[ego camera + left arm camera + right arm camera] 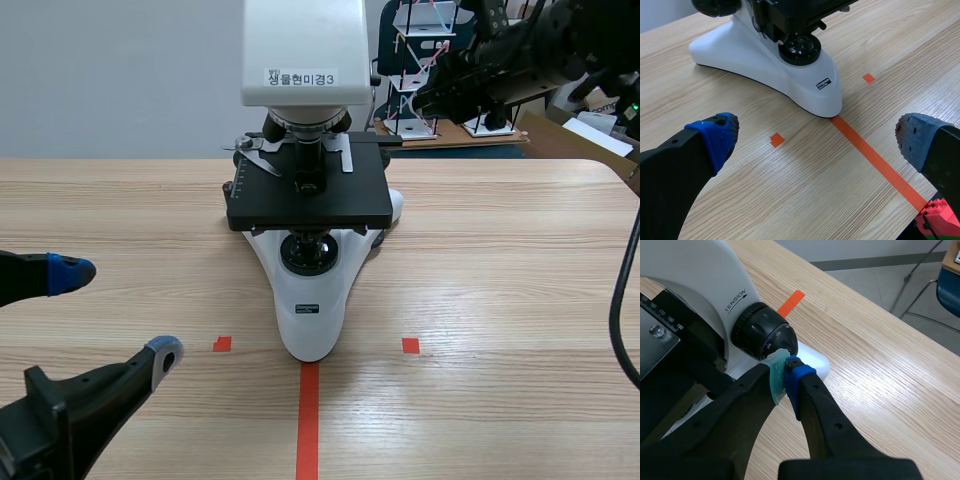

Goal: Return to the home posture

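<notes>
With the left gripper [120, 312] open at lower left, the closed, empty right gripper [785, 372], tips at the black round focus knob [762, 332] of the white-bodied microscope [305, 250], should next back clear toward home.

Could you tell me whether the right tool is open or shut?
Shut: the right tool has its pads pressed together, nothing between them, beside the knob.

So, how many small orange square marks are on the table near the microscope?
2. The left square and the right square lie either side of the long orange line, by the microscope foot. More may be hidden behind the microscope.
</notes>
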